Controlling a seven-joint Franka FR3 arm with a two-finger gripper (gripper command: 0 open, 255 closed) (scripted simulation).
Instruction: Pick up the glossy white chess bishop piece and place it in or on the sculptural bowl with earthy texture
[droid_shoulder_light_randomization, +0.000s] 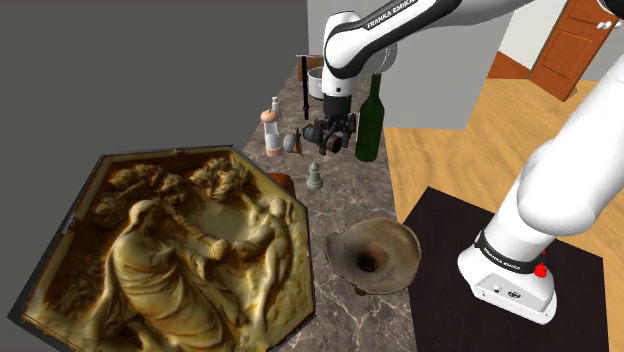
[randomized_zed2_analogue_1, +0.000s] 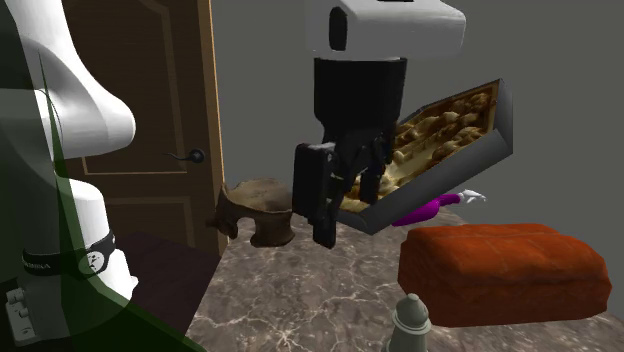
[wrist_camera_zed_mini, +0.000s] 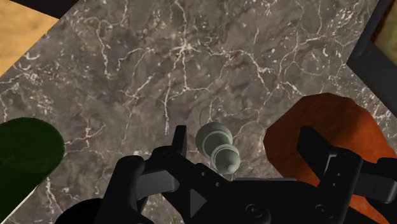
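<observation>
Through the wrist camera I saw the tool wide open and holding nothing, its two black fingers well apart above the marbled surface. The pale grey-white bishop stood upright on that surface below the tool. It was in the gap between the fingers but touched by neither, and closer to the finger on the side away from the rust-red block. In the shoulder view the tool hung clear above the piece, with the dark green bottle just beside it on that view's right. The rough brown bowl sat on the same surface, well apart from the bishop, toward the stand and next to the large carved relief panel
</observation>
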